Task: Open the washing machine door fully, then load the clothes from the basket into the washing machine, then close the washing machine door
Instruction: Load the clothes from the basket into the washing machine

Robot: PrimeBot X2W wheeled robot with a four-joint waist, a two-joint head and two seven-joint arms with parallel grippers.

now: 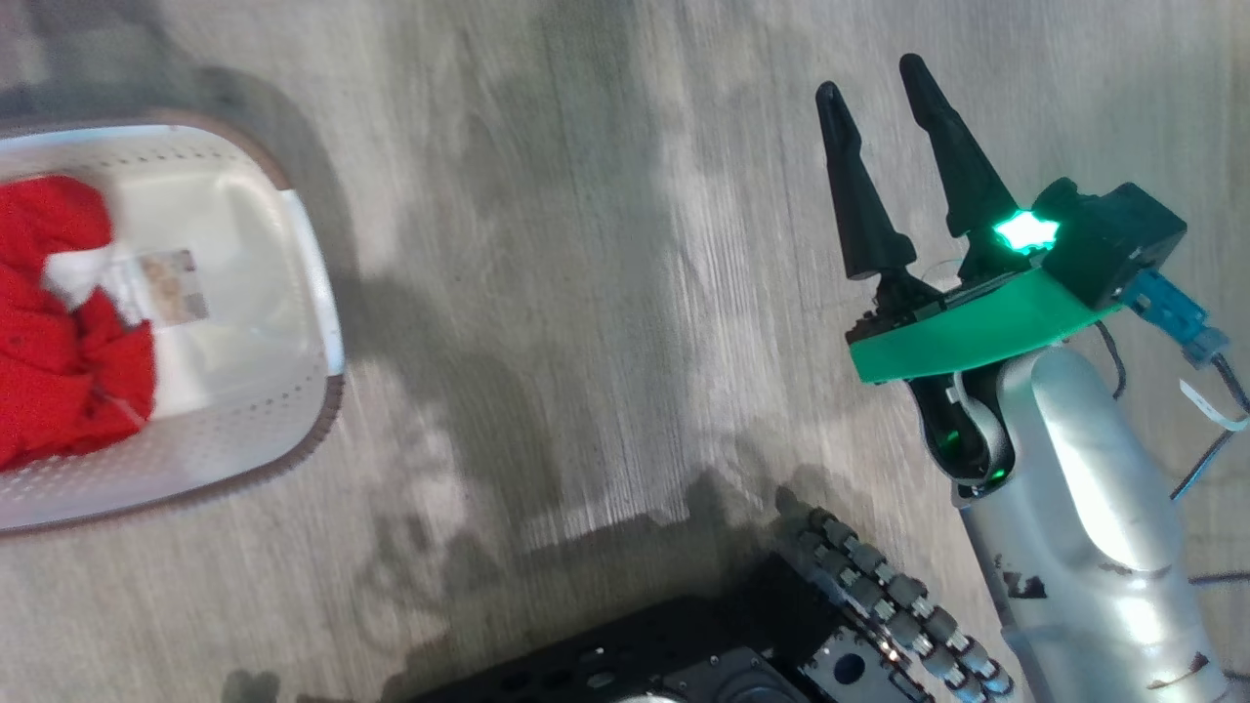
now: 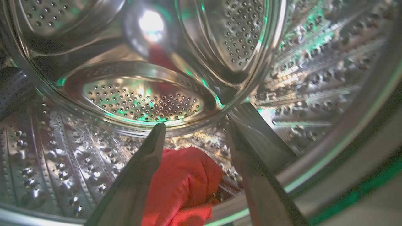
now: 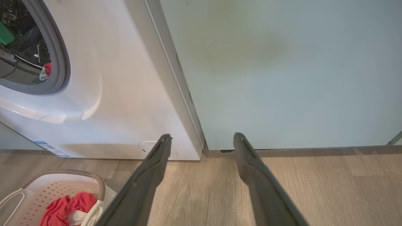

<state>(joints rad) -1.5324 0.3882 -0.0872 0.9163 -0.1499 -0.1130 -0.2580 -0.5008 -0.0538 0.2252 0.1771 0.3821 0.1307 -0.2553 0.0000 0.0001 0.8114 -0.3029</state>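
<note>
The white basket (image 1: 311, 293) stands on the floor at the left of the head view, with red clothes (image 1: 59, 332) heaped in its left part. My left gripper (image 2: 196, 125) is inside the washing machine's steel drum (image 2: 141, 100), open, and a red garment (image 2: 185, 179) lies on the drum floor between its fingers. My right gripper (image 1: 871, 80) hangs open over bare floor, well to the right of the basket. The right wrist view shows the washing machine (image 3: 125, 94), its grey drum seal (image 3: 61, 62), and the basket (image 3: 78, 172) with clothes (image 3: 67, 207). The washing machine door is out of view.
A pale teal cabinet (image 3: 282, 78) stands right of the machine. The round filter cap (image 3: 147, 146) and blue sticker (image 3: 50, 149) sit low on the machine's front. My dark base (image 1: 684, 654) shows at the bottom of the head view. Wooden floor (image 1: 586, 293) lies between basket and right arm.
</note>
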